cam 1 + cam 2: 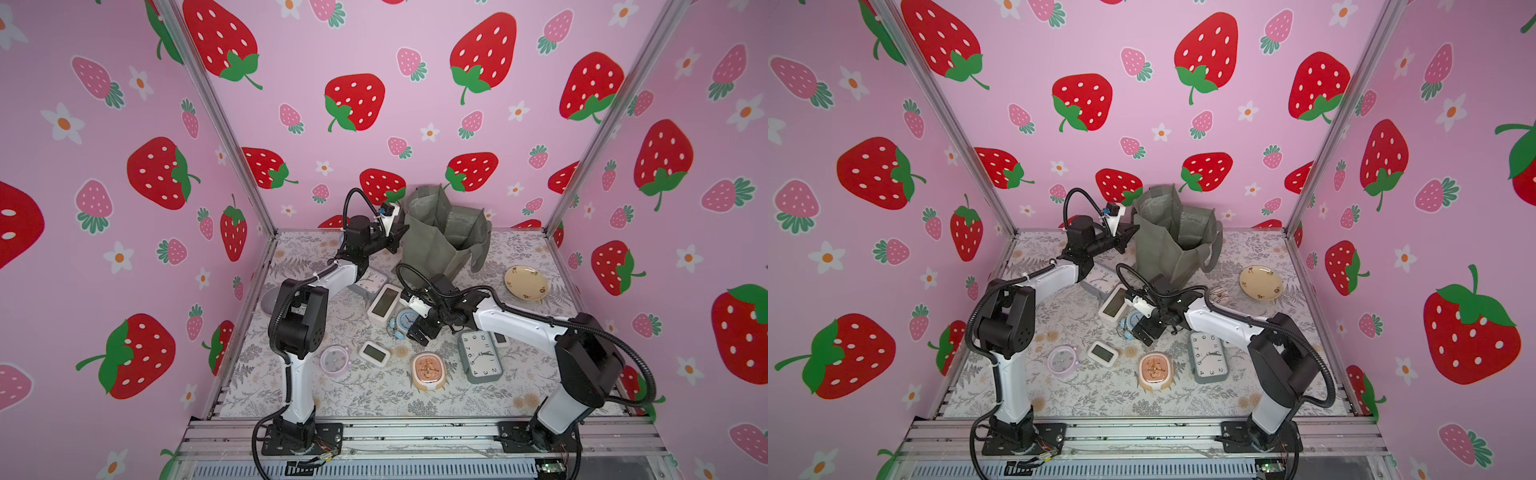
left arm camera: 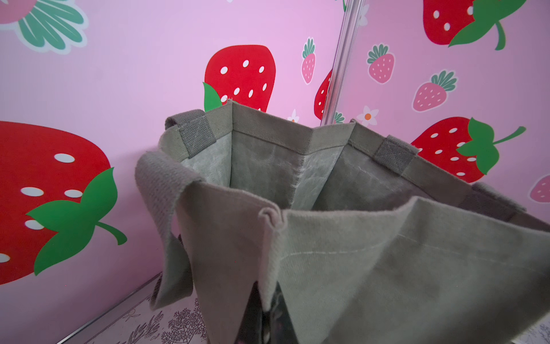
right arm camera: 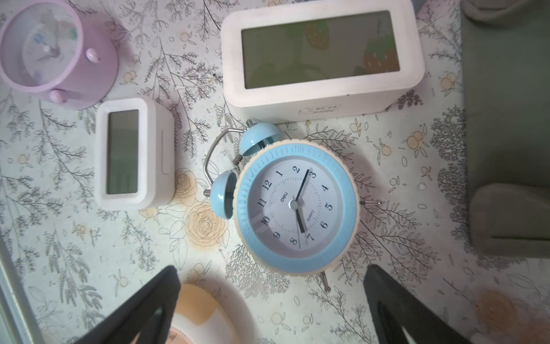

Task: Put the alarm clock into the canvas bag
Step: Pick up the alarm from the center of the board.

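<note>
Several clocks lie scattered on the floral-patterned counter [image 1: 374, 399], and as far as the views show, the blue twin-bell alarm clock [image 3: 297, 205] is not yet picked up. It lies on its back, dial upward, just beside the large white rectangular digital clock [image 3: 321, 56] and near the foot of the tall grey-green canvas bag [image 1: 432, 245], which stands at the back of the counter with its mouth open.

The right jaws hang over the blue clock, spread as wide as they go and holding nothing. In the right wrist view their two dark fingers [image 3: 148, 306] frame the lower edge with the clock ahead of them and clear of both. The left jaws are closed. In both top views they meet the bag's left edge, and in the left wrist view a bunched fold of the bag [image 2: 387, 268] runs down into them, so they appear to pinch the fabric and prop the mouth open.

My reading is that the task is at an early stage. The bag is readied and the right arm [image 1: 511, 320] is lined up, but the grasp, the lift, the carry across to the bag and the release are all left to do. The bag's bottom is hidden, so whether anything already lies inside cannot be told. A small white digital clock [image 3: 134, 155] and a round lilac clock [image 3: 50, 50] sit close by, untouched.
</note>
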### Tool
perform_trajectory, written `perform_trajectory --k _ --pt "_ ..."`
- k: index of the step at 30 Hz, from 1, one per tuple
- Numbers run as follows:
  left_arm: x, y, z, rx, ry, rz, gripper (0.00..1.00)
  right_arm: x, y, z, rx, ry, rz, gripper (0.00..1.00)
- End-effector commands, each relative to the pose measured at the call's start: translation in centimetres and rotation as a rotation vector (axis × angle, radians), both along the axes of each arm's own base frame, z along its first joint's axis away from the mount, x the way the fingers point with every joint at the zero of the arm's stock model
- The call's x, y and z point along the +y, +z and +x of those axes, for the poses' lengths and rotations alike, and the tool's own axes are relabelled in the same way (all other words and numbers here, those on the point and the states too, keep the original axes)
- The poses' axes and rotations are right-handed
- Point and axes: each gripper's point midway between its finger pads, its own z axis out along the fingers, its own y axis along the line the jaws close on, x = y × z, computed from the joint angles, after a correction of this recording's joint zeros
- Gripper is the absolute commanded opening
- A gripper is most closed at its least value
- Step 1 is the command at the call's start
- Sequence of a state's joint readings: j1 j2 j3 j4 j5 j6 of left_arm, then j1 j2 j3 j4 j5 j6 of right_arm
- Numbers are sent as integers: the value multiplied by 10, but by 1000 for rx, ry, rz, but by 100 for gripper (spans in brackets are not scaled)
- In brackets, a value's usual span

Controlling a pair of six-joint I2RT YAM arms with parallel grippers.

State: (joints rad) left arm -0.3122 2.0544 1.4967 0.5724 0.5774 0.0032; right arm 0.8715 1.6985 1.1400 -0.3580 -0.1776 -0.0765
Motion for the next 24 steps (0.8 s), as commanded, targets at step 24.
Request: perform_trajectory --k 24 --pt "-5 -10 5 21 -24 -4 0 32 -12 21 12 -39 54 96"
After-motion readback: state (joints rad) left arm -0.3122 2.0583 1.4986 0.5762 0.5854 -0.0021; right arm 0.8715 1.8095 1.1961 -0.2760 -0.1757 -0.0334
